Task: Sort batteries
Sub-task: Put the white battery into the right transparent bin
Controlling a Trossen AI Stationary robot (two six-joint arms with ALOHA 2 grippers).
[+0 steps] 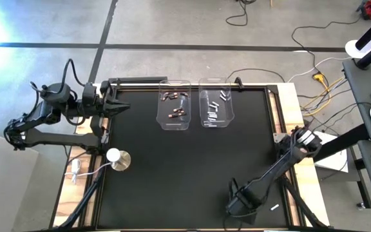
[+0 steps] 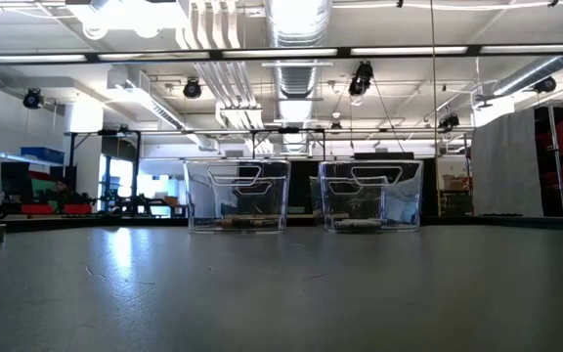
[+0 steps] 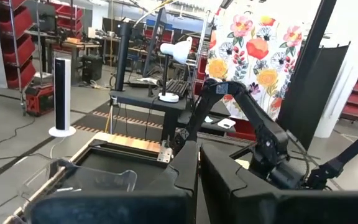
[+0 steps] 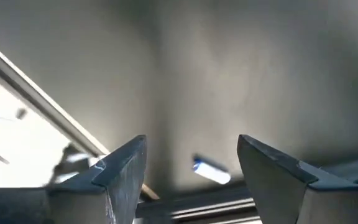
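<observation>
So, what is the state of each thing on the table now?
Left bin: upright, holds dark batteries.
Right bin: upright, holds silvery batteries.
Loose battery: lying on the table.
Right gripper: open, over it.
Left gripper: shut, empty.

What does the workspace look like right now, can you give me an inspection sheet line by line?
Surface: black table mat, mostly bare.
Job's things: dark batteries in the left clear bin; silvery batteries in the right clear bin; one loose battery near the right gripper.
Clutter: white knob at the mat's left edge.
Grippers: left gripper shut, empty, beside the bins; right gripper open, low over the loose battery.
Cables: several on the floor beyond the table.
Surroundings: workshop; no person seen.
</observation>
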